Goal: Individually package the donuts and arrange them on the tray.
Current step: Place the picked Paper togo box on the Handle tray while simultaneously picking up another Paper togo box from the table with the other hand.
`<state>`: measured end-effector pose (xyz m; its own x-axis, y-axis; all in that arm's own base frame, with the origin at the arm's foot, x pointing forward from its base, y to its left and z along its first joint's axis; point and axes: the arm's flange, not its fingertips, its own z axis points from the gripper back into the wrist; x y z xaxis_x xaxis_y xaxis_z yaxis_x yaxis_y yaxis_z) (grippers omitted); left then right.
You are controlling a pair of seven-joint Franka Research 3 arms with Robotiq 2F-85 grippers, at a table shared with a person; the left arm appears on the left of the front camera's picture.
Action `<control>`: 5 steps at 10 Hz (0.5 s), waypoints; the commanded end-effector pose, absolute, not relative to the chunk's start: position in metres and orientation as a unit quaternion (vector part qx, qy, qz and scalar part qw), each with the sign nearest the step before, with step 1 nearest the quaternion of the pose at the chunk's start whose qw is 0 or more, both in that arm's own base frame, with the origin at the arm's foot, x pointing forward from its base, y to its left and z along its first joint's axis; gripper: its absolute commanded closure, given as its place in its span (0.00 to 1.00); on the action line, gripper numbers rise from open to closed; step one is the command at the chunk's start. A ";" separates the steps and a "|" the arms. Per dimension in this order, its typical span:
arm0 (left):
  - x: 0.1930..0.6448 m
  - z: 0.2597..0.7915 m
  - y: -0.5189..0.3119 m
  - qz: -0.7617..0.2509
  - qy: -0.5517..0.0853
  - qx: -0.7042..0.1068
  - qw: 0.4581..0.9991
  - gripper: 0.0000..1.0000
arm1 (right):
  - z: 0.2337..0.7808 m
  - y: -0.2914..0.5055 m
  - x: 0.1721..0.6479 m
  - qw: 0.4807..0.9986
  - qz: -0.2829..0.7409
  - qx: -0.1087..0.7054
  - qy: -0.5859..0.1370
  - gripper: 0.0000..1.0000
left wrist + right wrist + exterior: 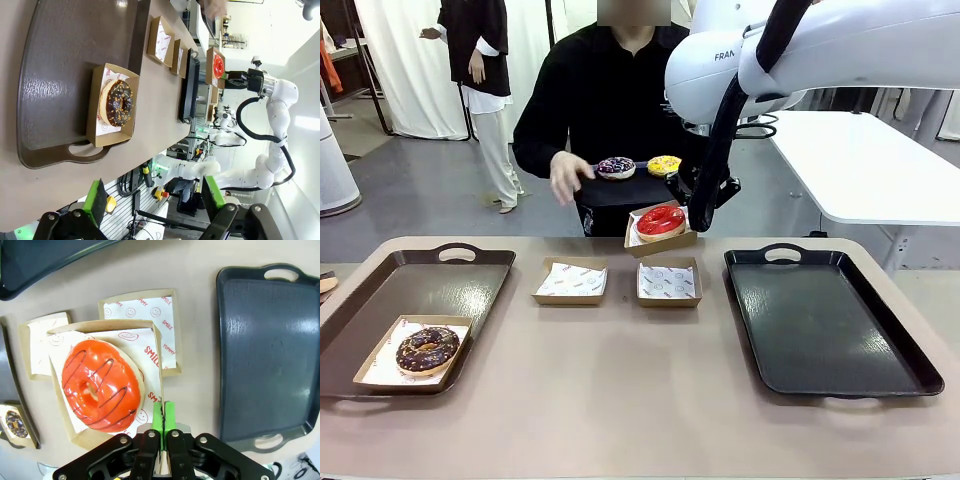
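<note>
— The right pincer (163, 409)?
— Clamped on the wall of the box (64, 412) holding the red donut (100, 385), lifted left of the black tray (820, 330)
— And the left pincer (154, 192)?
— Fingers spread wide, empty

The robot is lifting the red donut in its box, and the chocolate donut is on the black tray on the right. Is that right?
Not quite. The front view shows the chocolate donut on the brown tray at the left instead. The right gripper does hold up the red donut in its box.
</note>
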<state>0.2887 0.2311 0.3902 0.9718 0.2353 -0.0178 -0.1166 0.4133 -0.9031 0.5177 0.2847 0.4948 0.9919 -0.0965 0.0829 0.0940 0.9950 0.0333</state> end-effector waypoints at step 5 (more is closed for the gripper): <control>0.285 0.391 0.230 0.103 -0.063 -0.536 0.835 0.00 | 0.493 0.283 0.517 0.998 -0.050 0.015 -0.044 1.00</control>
<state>0.2887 0.2311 0.3902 0.9718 0.2353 -0.0178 -0.1166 0.4133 -0.9031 0.5177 0.2847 0.4948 0.9919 -0.0964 0.0829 0.0940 0.9950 0.0333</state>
